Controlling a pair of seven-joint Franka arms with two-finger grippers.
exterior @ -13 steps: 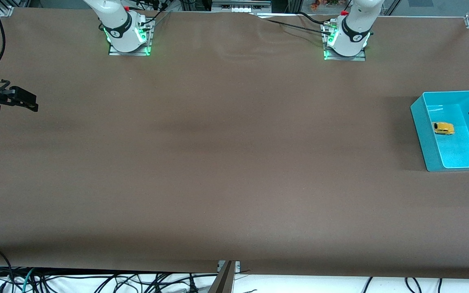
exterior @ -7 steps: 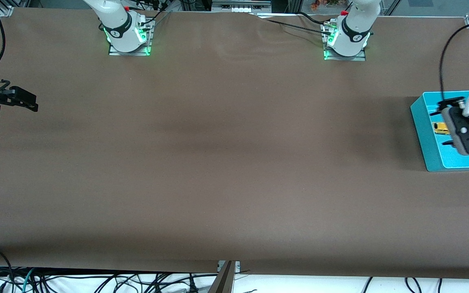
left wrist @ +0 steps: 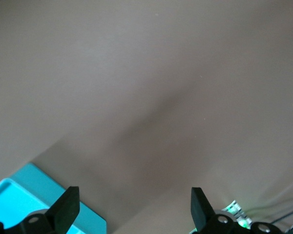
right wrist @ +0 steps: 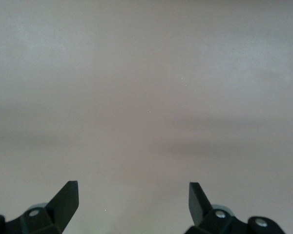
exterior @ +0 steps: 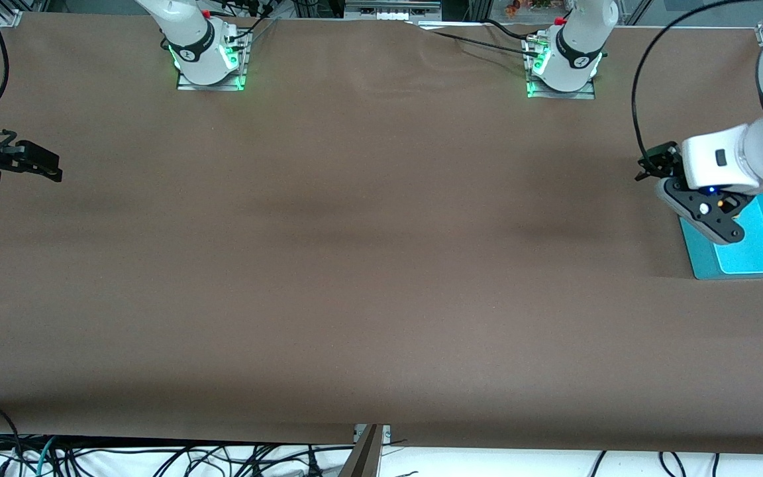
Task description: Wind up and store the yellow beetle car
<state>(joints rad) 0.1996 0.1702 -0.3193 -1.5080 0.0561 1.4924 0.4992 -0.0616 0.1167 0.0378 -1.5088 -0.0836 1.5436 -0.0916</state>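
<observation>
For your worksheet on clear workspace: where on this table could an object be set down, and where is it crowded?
Bare brown table spreads from the open right hand, waiting at its end, to the teal bin. Crowded only at the bin, where the open left hand hovers over its edge.

The right gripper (right wrist: 133,202) hung above the brown table covering (right wrist: 146,97), its two dark fingertips (right wrist: 66,200) spread wide apart with nothing between them. The covering looked plain and smooth, with a faint darker band of shadow running across it.
</observation>
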